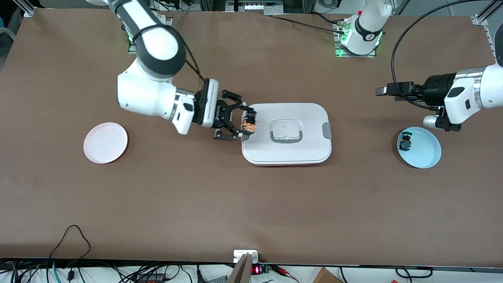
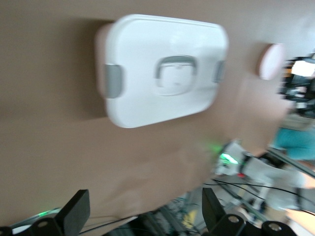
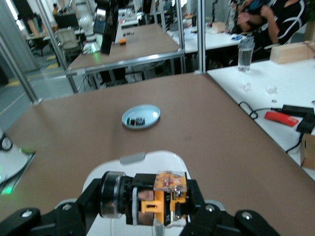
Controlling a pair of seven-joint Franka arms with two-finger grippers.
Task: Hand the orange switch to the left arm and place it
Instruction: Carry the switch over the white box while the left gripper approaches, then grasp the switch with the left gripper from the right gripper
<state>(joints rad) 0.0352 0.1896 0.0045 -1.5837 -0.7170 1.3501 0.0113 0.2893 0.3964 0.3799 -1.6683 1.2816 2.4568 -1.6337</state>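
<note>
My right gripper (image 1: 244,121) is shut on the orange switch (image 1: 249,125), a black block with an orange and clear part. It holds the switch in the air over the end of the white box (image 1: 306,118) toward the right arm. In the right wrist view the switch (image 3: 165,196) lies sideways between the fingers (image 3: 74,216), above the box lid (image 3: 147,164). My left gripper (image 1: 383,91) is open and empty, in the air over bare table between the box and the blue plate (image 1: 430,153). Its wrist view shows its spread fingers (image 2: 76,211) and the whole box (image 2: 162,98).
The blue plate holds a small black switch with a blue-green part (image 1: 405,142); the plate also shows in the right wrist view (image 3: 147,112). A pink plate (image 1: 105,142) lies toward the right arm's end and shows in the left wrist view (image 2: 270,61).
</note>
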